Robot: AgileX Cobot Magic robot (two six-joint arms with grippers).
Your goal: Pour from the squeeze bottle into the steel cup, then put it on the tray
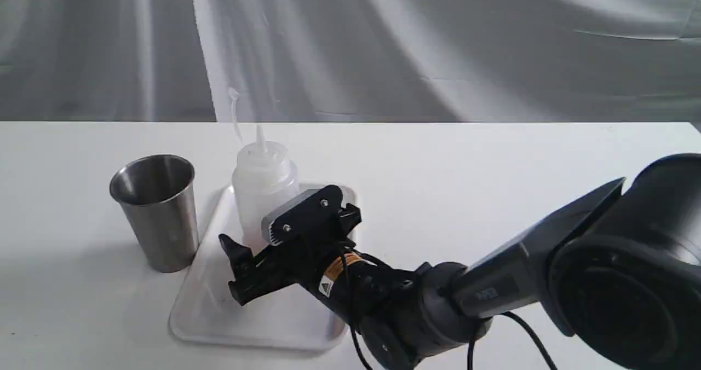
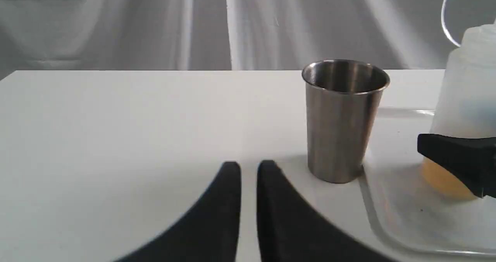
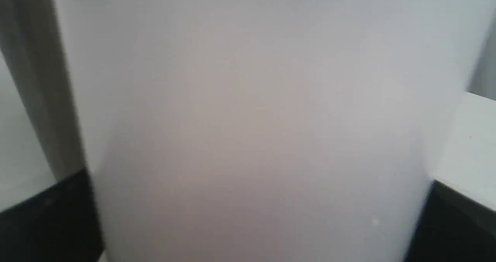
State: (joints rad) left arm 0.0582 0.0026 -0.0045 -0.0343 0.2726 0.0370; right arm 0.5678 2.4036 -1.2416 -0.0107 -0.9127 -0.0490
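Note:
The squeeze bottle [image 1: 263, 178] stands upright on the far part of the white tray [image 1: 263, 315], with amber liquid low inside it [image 2: 445, 178]. My right gripper [image 1: 246, 238] is open around its lower body, one finger on each side; in the right wrist view the bottle [image 3: 252, 118] fills the picture between the two black fingers [image 3: 46, 223]. The steel cup [image 1: 159, 211] stands upright on the table just left of the tray, touching or nearly touching its rim. My left gripper [image 2: 249, 165] is shut and holds nothing, well above the table short of the cup [image 2: 341, 126].
A white tabletop [image 1: 493, 184] stretches to the right of the tray and a grey cloth backdrop [image 1: 438, 41] hangs behind it. The right arm's dark body [image 1: 575, 271] crosses the front right. The bottle's cap strap [image 1: 235, 113] curls up above the nozzle.

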